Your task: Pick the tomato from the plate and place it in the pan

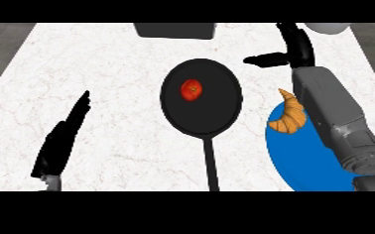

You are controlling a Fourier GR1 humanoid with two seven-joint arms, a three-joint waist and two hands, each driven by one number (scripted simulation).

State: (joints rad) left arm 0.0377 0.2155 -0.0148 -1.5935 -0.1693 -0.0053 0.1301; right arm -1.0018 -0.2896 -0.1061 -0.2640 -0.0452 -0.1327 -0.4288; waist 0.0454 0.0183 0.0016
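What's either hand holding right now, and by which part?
Nothing. The tomato lies in the pan, untouched. The right hand is open beyond the plate; the left hand is open at the left, fingers straight.

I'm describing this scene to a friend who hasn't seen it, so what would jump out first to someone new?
The red tomato sitting inside the black pan at the counter's middle catches the eye first, its long handle running toward the lower edge. Next is the blue plate at the lower right, with a golden croissant on its upper left rim. The right hand is open above the plate at the upper right, holding nothing.
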